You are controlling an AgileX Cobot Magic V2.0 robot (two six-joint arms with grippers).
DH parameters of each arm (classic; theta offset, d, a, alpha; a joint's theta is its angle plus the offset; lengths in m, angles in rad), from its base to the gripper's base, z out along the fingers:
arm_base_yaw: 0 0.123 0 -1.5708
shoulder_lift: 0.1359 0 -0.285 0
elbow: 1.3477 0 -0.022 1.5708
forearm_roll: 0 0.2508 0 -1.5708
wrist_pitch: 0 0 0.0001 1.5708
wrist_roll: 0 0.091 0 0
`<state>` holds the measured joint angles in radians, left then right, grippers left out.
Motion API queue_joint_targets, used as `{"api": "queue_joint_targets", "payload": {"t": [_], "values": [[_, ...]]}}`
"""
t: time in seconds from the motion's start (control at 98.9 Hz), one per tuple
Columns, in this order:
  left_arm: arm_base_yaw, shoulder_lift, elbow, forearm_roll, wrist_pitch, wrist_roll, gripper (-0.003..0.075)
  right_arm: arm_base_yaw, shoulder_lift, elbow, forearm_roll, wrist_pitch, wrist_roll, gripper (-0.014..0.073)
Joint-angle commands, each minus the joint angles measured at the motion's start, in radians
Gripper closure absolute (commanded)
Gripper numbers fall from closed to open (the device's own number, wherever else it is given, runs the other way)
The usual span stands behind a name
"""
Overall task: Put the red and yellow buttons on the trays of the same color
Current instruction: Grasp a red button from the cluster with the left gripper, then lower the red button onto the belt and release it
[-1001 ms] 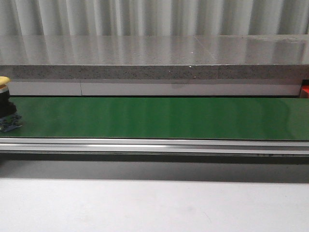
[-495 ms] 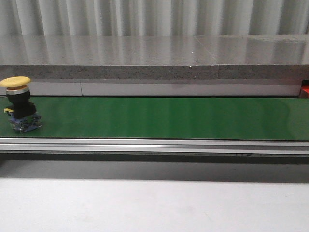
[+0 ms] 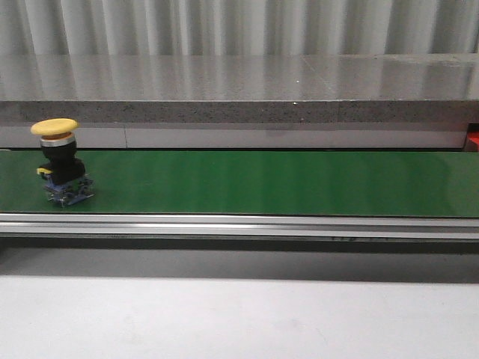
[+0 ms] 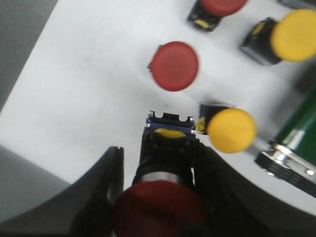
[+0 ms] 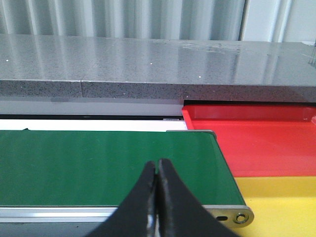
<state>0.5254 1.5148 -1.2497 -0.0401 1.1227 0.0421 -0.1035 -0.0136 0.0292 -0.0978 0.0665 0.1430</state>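
While the green belt (image 3: 262, 183) lies across the front view, a yellow button (image 3: 60, 161) stands upright near its left end. At the left wrist, the left gripper (image 4: 158, 197) clamps a red button (image 4: 160, 210) above other buttons. At the right wrist, the right gripper (image 5: 156, 197) hangs closed and empty, beside the red tray (image 5: 256, 143) and yellow tray (image 5: 281, 200).

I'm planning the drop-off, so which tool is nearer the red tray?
Right. The right tool, shut, hangs over the belt end with the red tray just beyond. The left tool holds a red button over the white table; no tray shows there.
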Motion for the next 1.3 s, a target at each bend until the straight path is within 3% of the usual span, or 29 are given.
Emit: {"api": "queue_joint_targets", "payload": {"t": [0.0, 0.222, 0.435, 0.98, 1.021, 1.031, 1.051, 1.173, 1.294], "values": [[-0.074, -0.095, -0.028, -0.014, -0.022, 0.010, 0.0718, -0.008, -0.014, -0.007, -0.007, -0.075, -0.004, 0.0661], [-0.280, -0.105, -0.028, -0.014, -0.023, 0.027, 0.0718, -0.008, -0.014, -0.007, -0.007, -0.075, -0.004, 0.0661], [-0.394, -0.025, -0.030, -0.014, -0.063, 0.028, 0.0718, -0.008, -0.014, -0.007, -0.007, -0.075, -0.004, 0.0661], [-0.415, 0.100, -0.030, -0.014, -0.099, 0.031, 0.0699, -0.008, -0.014, -0.007, -0.007, -0.075, -0.004, 0.0661], [-0.415, 0.100, -0.032, -0.016, -0.103, 0.031, 0.0664, -0.008, -0.014, -0.007, -0.007, -0.075, -0.004, 0.0661], [-0.415, 0.096, -0.063, -0.032, -0.102, 0.031, 0.0389, -0.008, -0.013, -0.007, -0.007, -0.075, -0.004, 0.0661], [-0.415, 0.094, -0.073, -0.040, -0.104, 0.031, 0.0326, -0.008, -0.013, -0.007, -0.007, -0.075, -0.004, 0.0661], [-0.427, 0.077, -0.099, -0.046, -0.129, 0.031, 0.0209, -0.008, -0.013, -0.007, -0.007, -0.075, -0.004, 0.0661], [-0.458, 0.028, -0.101, -0.048, -0.176, 0.031, 0.0213, -0.008, -0.013, -0.007, -0.007, -0.075, -0.004, 0.0661]]}}
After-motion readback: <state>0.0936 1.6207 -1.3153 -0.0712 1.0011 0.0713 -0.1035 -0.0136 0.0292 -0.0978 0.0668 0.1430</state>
